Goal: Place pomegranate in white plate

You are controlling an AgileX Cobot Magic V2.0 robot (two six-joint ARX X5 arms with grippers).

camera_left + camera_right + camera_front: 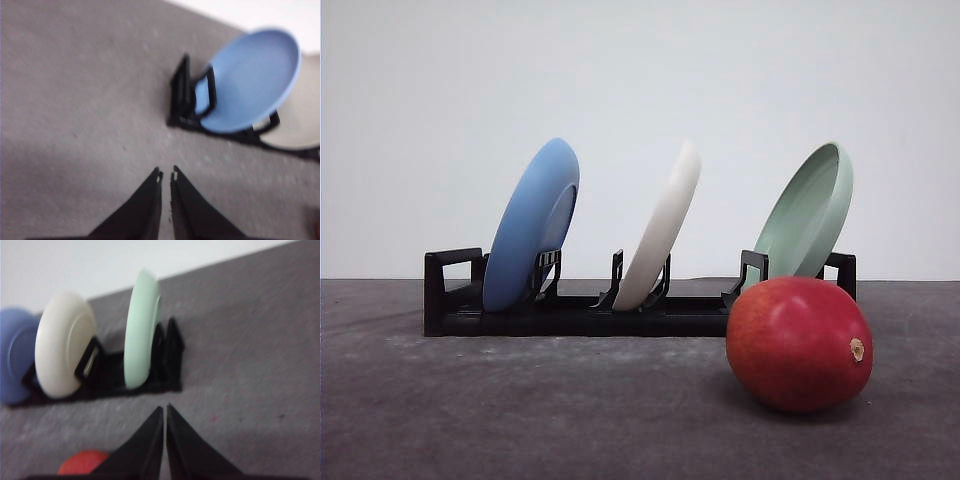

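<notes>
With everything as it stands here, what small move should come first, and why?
Probably the left gripper should open and reach for the matte off-white plate. It stands on edge in the black rack, so the glossy red pomegranate on the table cannot rest in it yet. Both grippers are shut, holding nothing.

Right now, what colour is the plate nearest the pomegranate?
Pale green plate, clearest in the front view, just behind the pomegranate.
</notes>
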